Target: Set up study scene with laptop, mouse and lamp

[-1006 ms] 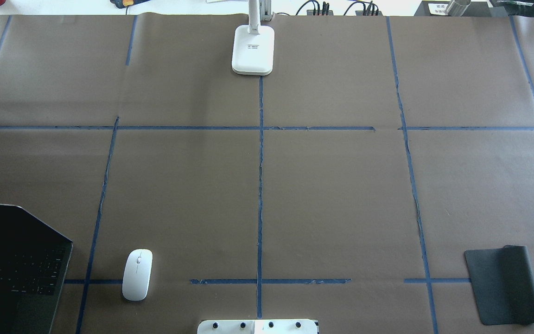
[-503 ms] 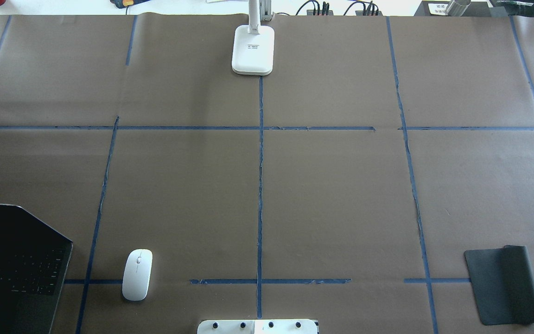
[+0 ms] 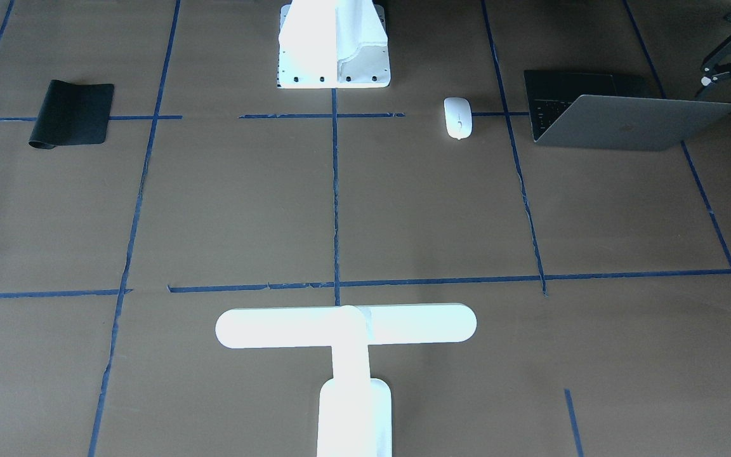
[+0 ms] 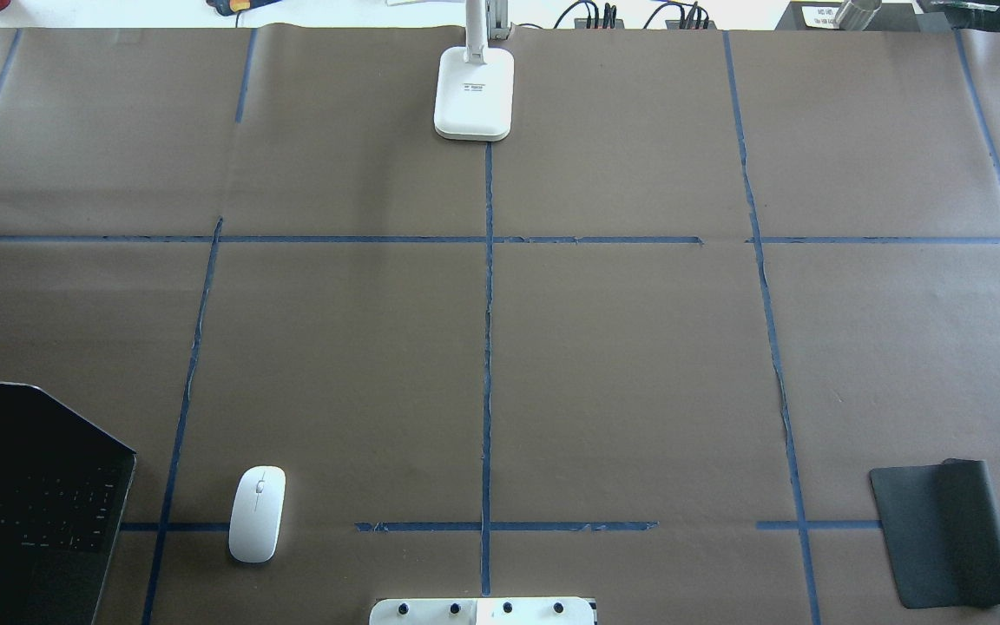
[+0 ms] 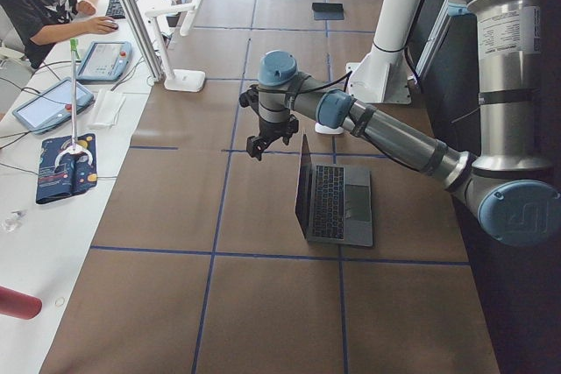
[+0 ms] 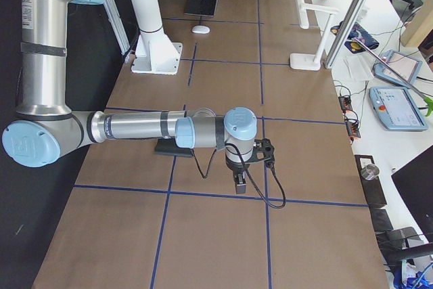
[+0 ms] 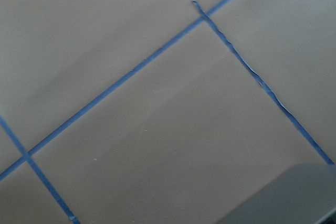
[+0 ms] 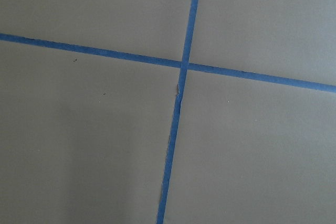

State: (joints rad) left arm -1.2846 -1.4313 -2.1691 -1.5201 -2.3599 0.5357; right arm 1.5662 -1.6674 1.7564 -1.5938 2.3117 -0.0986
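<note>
Brown paper table [image 4: 639,365], blue tape grid. Left gripper [image 5: 257,146] hangs empty just past the lid of the open laptop [image 3: 625,124]; fingers spread wide. Right gripper [image 6: 239,184] hangs bare over tape near the black mat [image 4: 943,534]; can't tell whether it's open or closed.

Mouse [image 4: 257,514] lies just beside the laptop at the robot's left near corner. Lamp [image 3: 346,325] stands well apart at the far edge. This reads as a scattered start layout, nothing gathered yet.

Overhead shows no arms and only the lamp's base. The front view gives its T-bar, and the side views give both arms.
</note>
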